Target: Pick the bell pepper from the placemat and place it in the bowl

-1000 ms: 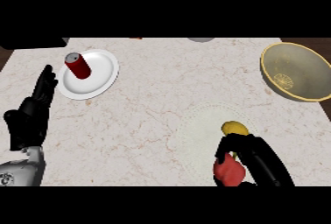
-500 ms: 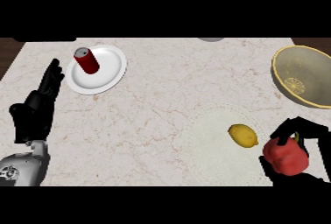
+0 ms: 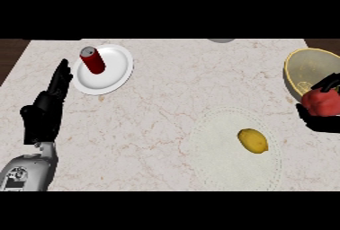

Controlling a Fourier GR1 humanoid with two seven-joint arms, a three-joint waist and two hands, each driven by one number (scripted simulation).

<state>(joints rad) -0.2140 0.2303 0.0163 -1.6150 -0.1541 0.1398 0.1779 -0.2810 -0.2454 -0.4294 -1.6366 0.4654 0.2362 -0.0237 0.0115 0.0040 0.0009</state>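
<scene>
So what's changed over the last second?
The right hand, curled round the red bell pepper, has carried it off the pale round placemat rightward to the near rim of the yellow bowl. Unchanged: yellow lemon on the placemat, red can on the white plate, left hand open at left.

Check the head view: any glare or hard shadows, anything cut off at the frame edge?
Head view: even light, no glare on the counter, no hard shadows. Head view, right edge: the bowl and the right hand holding the bell pepper are cut off.
</scene>
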